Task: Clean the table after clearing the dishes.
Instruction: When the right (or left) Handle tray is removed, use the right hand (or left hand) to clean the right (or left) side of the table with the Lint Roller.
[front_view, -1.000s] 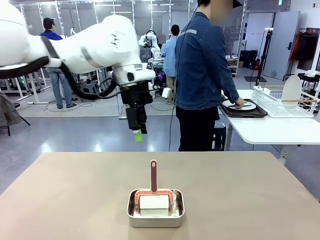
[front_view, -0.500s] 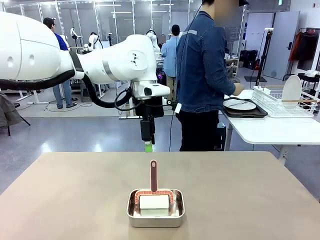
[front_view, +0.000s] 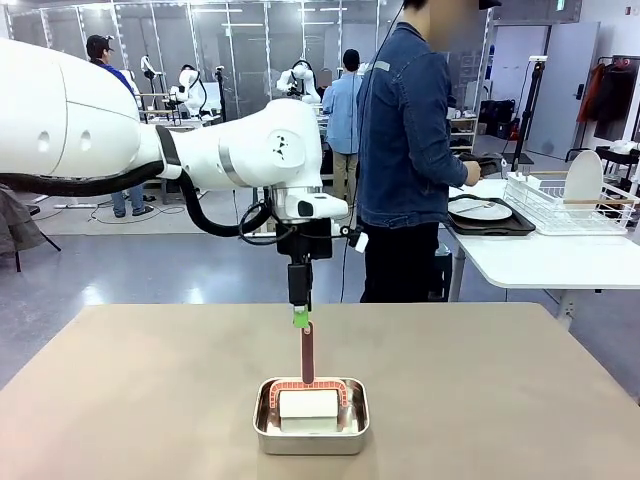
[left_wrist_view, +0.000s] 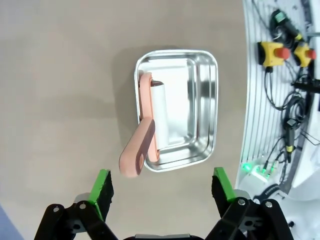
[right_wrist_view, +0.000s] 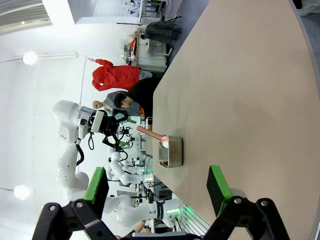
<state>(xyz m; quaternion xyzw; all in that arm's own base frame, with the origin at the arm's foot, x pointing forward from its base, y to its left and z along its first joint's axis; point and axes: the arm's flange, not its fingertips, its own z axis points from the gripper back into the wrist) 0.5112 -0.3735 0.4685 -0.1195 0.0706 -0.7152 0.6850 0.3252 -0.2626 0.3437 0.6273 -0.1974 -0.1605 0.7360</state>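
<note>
We hold our left gripper (front_view: 299, 317), jaws apart, directly above the steel pan (front_view: 264, 428) on the table (front_view: 140, 400), the pink roller handle (front_view: 307, 352) standing upright from that pan to just beneath the fingertips, the dishes (front_view: 480, 209) far beyond it.

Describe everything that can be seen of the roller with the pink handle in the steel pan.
The roller has a white cylindrical roll in a salmon-pink frame, like plastic, with a long flat handle rounded at its tip. The roll lies in a small steel pan on the table; the handle rises past the pan's rim. The open left end effector hangs right above the tip, its pads apart from it in the wrist view.
</note>
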